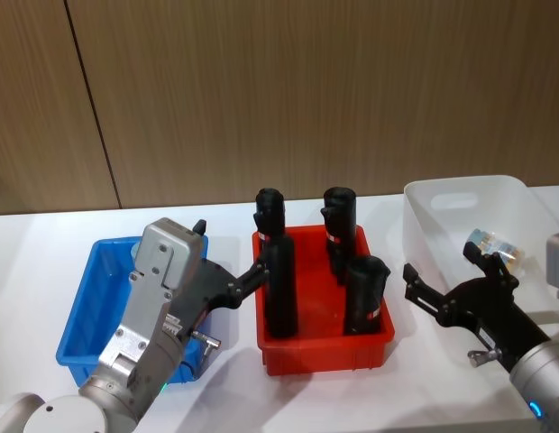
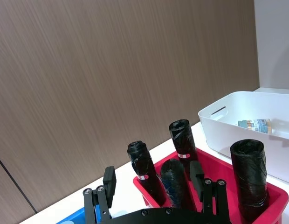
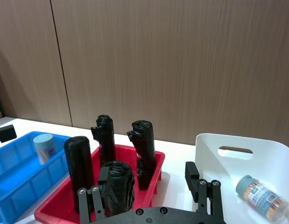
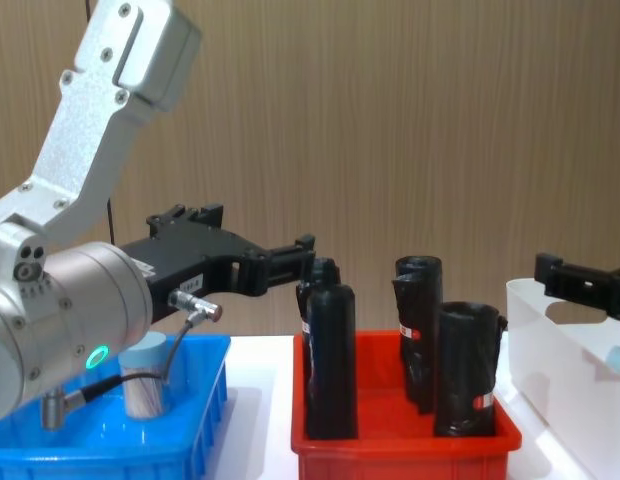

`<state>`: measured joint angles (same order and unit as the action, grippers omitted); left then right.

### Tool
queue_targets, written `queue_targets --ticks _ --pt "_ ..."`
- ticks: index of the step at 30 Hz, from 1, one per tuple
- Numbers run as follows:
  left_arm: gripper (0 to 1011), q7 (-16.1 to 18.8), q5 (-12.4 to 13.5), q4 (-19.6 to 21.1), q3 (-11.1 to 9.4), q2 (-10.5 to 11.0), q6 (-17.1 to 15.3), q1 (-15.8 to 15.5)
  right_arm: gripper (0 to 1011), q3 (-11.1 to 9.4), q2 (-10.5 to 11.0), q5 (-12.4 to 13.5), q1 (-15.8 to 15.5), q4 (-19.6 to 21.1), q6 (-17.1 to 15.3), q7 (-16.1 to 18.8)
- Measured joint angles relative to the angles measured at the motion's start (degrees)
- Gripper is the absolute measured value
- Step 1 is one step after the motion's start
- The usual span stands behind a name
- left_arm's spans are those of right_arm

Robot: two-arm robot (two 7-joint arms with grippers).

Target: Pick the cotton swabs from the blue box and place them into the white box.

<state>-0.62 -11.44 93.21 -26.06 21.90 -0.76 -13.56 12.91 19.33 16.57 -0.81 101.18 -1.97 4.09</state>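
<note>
One cotton swab tub (image 3: 43, 147) with a light blue lid stands upright in the blue box (image 1: 77, 302), also visible as the tub (image 4: 145, 386) in the chest view. Another cotton swab tub (image 1: 496, 244) lies on its side inside the white box (image 1: 460, 186). My left gripper (image 1: 231, 249) hovers open above the blue box's right end, beside the red bin, holding nothing. At the white box's near left wall my right gripper (image 1: 442, 262) is open and empty, with the lying tub (image 3: 258, 196) just past its fingers.
A red bin (image 1: 325, 347) with several tall black rolls (image 1: 279, 289) stands between the two boxes, close to both grippers. A wooden wall panel runs behind the white table.
</note>
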Motion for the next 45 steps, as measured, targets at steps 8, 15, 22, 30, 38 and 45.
queue_targets --ticks 8,15,22,30,38,45 --pt "1004 0.00 0.00 0.00 0.03 0.00 0.00 -0.03 1001 -0.13 0.18 0.68 0.33 -0.25 -1.22 1.98" --pt "1004 0.00 -0.03 -0.01 0.04 0.00 -0.02 -0.03 1001 -0.17 0.41 0.87 1.40 -1.22 -3.58 5.73" --pt "1004 0.00 -0.04 -0.04 0.04 0.00 -0.04 -0.03 1001 -0.11 0.16 0.69 3.53 -3.75 -5.74 9.40" --pt "1004 -0.01 -0.05 -0.04 0.04 0.00 -0.04 -0.03 1001 0.21 -0.86 -0.52 6.96 -7.90 -7.51 12.92" --pt "1004 -0.01 -0.04 -0.04 0.04 0.00 -0.04 -0.03 1001 0.67 -2.24 -1.86 10.66 -12.73 -8.55 15.68" --pt "1004 -0.01 -0.04 -0.04 0.04 0.00 -0.04 -0.03 1001 1.08 -3.33 -2.70 13.30 -16.26 -8.92 17.54"
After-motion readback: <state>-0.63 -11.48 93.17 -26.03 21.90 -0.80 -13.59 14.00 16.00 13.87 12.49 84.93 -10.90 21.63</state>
